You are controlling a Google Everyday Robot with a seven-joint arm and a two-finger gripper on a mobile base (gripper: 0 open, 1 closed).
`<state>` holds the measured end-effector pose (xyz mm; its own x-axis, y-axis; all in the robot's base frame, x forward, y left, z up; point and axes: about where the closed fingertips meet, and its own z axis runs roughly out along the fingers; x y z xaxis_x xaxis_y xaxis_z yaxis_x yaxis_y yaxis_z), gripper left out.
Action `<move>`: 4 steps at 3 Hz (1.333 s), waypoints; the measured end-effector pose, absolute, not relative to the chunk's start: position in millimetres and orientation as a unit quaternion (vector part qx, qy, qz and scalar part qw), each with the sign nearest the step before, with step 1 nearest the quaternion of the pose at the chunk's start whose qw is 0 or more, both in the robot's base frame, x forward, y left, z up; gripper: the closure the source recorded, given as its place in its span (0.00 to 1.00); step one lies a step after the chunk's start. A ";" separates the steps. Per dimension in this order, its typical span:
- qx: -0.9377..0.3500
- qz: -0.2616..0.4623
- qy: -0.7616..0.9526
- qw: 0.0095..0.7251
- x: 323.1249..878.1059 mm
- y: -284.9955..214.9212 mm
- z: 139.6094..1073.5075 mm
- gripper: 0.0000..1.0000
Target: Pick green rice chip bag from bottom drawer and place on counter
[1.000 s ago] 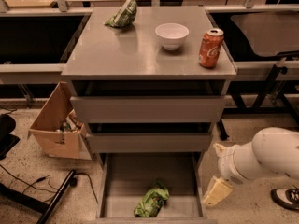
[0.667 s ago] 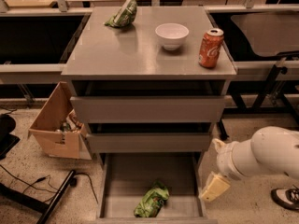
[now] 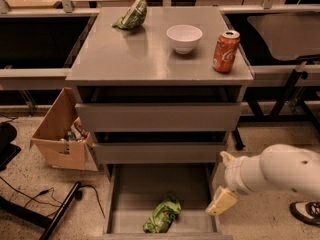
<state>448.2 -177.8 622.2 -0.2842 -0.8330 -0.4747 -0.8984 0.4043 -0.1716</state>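
Observation:
The green rice chip bag [image 3: 162, 215], bright lime-green and crumpled, lies on the floor of the open bottom drawer [image 3: 131, 196], near its front middle. The grey counter [image 3: 145, 59] tops the drawer cabinet. My gripper [image 3: 221, 200] hangs from the white arm at the lower right, just outside the drawer's right wall, to the right of the bag and apart from it. It holds nothing that I can see.
On the counter stand a darker green bag [image 3: 131, 16] at the back left, a white bowl [image 3: 184, 37] and an orange soda can [image 3: 225, 51]. A cardboard box [image 3: 60, 134] stands left of the cabinet. Cables lie on the floor at left. A shoe [image 3: 306, 211] shows at the right edge.
My arm has shifted slightly left, closer to the drawer's right wall. The bag and the counter items have not moved.

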 end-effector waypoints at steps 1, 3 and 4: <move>-0.550 0.077 0.780 0.288 469.9 -162.7 550.7 0.00; -0.537 0.074 0.772 0.331 553.6 -160.2 437.2 0.00; -0.524 0.102 0.789 0.305 560.5 -144.3 409.7 0.00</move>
